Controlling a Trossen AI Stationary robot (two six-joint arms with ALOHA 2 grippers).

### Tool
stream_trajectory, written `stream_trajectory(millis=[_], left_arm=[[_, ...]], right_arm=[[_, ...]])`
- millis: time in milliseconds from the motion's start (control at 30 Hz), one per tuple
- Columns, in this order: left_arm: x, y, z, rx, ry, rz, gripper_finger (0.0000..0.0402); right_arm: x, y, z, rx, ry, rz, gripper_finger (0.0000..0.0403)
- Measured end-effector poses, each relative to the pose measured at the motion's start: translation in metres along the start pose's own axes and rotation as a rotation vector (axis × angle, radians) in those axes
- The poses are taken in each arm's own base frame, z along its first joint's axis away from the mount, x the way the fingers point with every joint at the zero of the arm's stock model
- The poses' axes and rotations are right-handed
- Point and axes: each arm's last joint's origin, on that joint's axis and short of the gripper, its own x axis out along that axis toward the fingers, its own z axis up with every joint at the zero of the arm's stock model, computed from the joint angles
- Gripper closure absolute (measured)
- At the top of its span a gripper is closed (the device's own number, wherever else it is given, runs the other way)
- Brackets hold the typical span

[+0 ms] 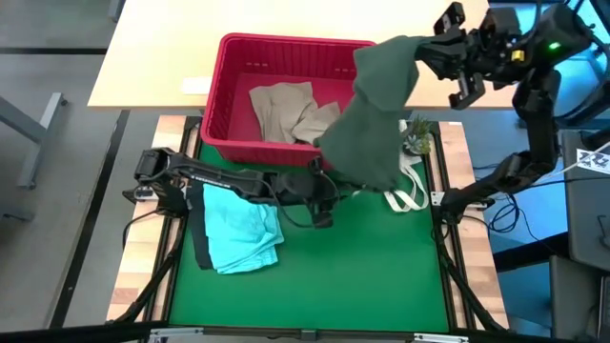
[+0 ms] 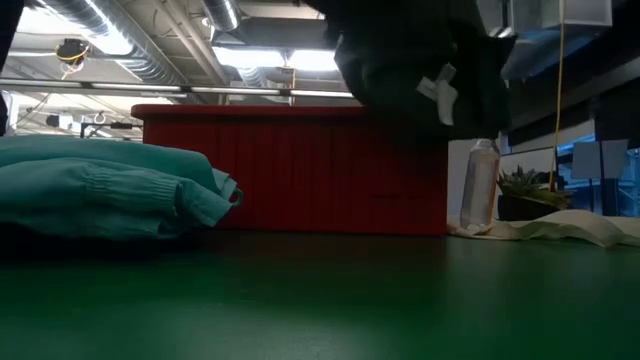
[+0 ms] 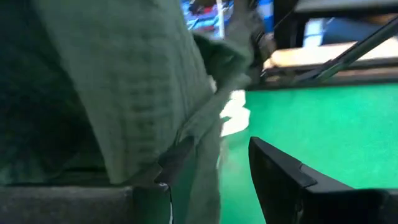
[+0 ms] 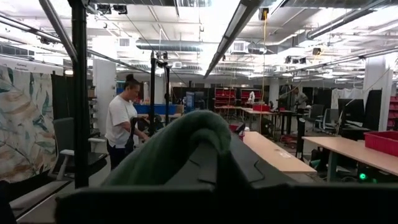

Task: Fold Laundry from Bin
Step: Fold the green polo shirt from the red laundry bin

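Note:
A dark olive green garment (image 1: 376, 110) hangs from my right gripper (image 1: 427, 52), which is shut on it high over the red bin's (image 1: 229, 90) far right corner. The cloth drops to well above the green mat; in the low view its dark lower part (image 2: 420, 70) shows a white tag. My left gripper (image 1: 322, 195) reaches level from the table's left and stands open at the garment's lower hem (image 3: 199, 143). A beige garment (image 1: 291, 112) lies in the bin. A folded teal garment (image 1: 243, 233) rests on a black one (image 1: 200, 233) on the mat. My right gripper holds the olive garment by an upper fold (image 4: 186, 134) that drapes over its fingers and hides the place of contact. The garment hangs slack below it, clear of the mat. My left gripper has the hem beside one finger (image 3: 177, 158); whether it touches, I cannot tell.
A white cloth bag (image 1: 408, 191) with loop handles lies at the mat's far right, beside a small plant (image 1: 416, 138) and a clear bottle (image 2: 481, 185). The middle and near part of the green mat (image 1: 362, 276) is bare. A person stands in the room beyond (image 4: 121, 121).

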Motion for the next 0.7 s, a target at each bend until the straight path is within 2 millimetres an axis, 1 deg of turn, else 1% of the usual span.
stream_trajectory(millis=[167, 300, 600, 700], left_arm=[[0.008, -0.004, -0.008, 0.015, 0.032, 0.093, 0.0255], [0.007, -0.006, -0.009, 0.02, 0.038, 0.105, 0.0255], [-0.003, -0.024, -0.006, 0.038, 0.025, 0.126, 0.0255], [-0.008, -0.032, -0.006, 0.051, 0.028, 0.168, 0.0255]], right_arm=[[0.004, -0.003, -0.003, 0.003, 0.005, 0.004, 0.0397], [0.004, -0.003, -0.003, 0.002, 0.004, 0.004, 0.0397], [0.004, -0.003, -0.002, 0.0, 0.002, 0.004, 0.0397], [0.004, -0.003, -0.002, 0.001, 0.002, 0.004, 0.0397]])
